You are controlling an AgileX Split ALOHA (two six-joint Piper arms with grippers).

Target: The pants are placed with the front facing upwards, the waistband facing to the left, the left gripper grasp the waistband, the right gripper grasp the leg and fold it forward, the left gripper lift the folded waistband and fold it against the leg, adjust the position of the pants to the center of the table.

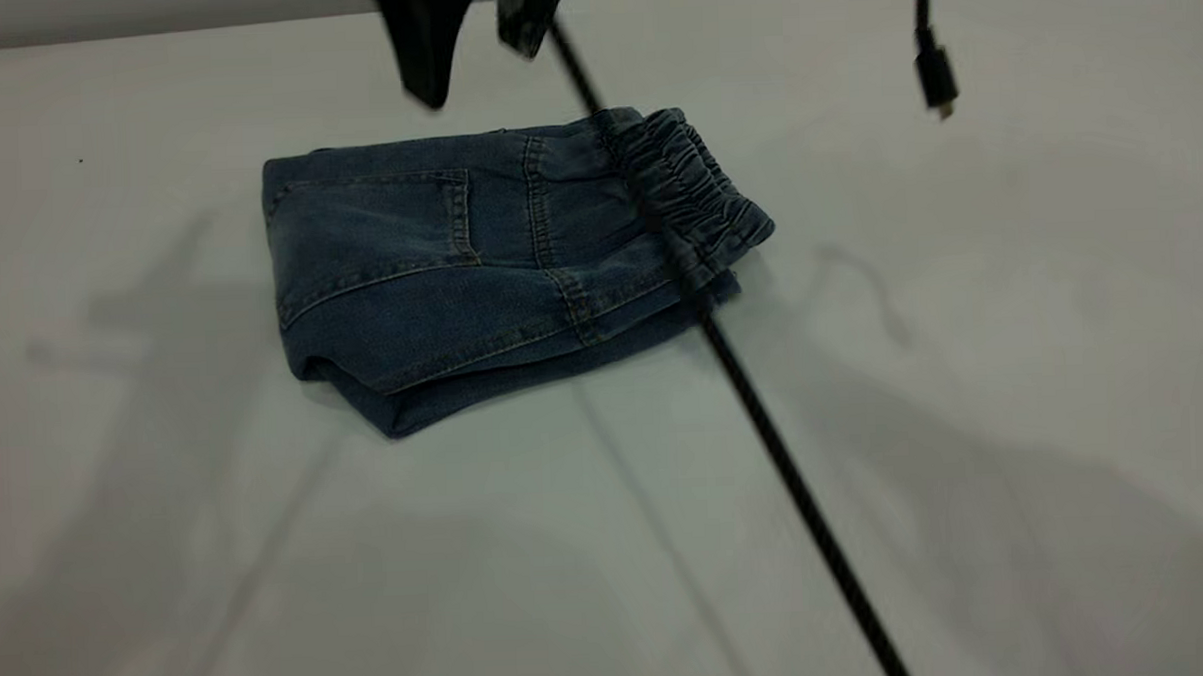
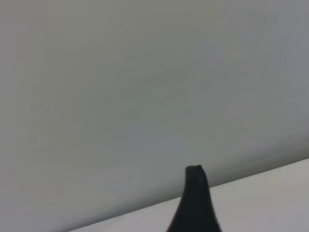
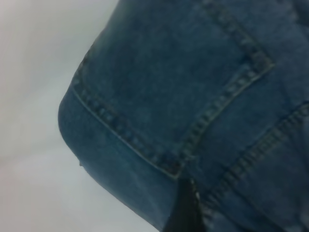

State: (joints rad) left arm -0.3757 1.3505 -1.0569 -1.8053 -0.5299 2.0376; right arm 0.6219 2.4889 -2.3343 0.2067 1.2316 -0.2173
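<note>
Since the pants (image 1: 479,272) lie folded, waistband (image 1: 697,195) at 3 o'clock, the right gripper (image 1: 479,74) hangs at their 12 o'clock, jaws apart, likely for centring on the table (image 1: 964,415); the left gripper's state is untellable.

No readable text, label, brand, number or sign shows anywhere.

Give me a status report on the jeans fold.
Left gripper clear of pants. Right gripper close over folded pants. Waistband at exterior view's right. Black cable crosses the waistband.
</note>
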